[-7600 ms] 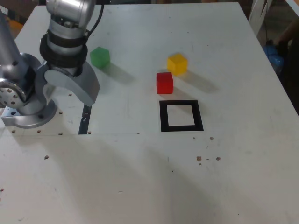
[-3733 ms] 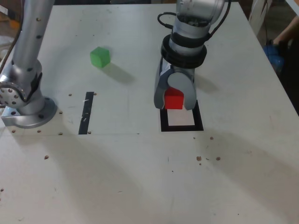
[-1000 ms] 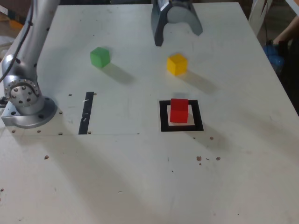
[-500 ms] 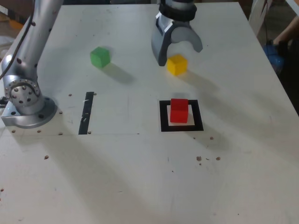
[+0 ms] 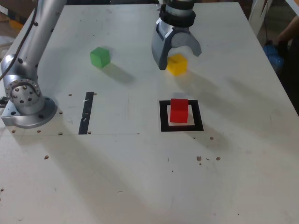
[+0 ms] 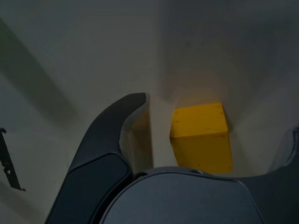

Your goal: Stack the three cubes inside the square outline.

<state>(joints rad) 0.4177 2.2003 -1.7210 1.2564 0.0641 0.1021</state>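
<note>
Gripper (image 5: 176, 55) lowered over the yellow cube (image 5: 177, 64), jaws spread wide, one on each side of the block, neither seen touching it; gap visible in the wrist view between the dark finger (image 6: 117, 135) and the yellow cube (image 6: 201, 137), the other finger only a sliver at the picture's edge. Yellow cube resting on the white worktop (image 5: 140, 177), toward the far edge and a little to the exterior view's right of the middle. Red cube (image 5: 179, 111) sitting inside the square outline (image 5: 163, 116), on its white centre, nearer the front than the yellow one and well apart from it. Green cube (image 5: 99, 57) alone toward the far edge on the exterior view's left, well apart from the gripper and from both other blocks. Short black tape strip (image 5: 87, 113) lying on the worktop to the exterior view's left of the outline, running front to back, close beside the arm's round base (image 5: 25, 105) at the left edge. Small brown specks (image 5: 205, 158) scattered over the front part of the worktop. Same tape strip (image 6: 8, 161) just visible in the wrist view. Nothing stacked on the red cube
</note>
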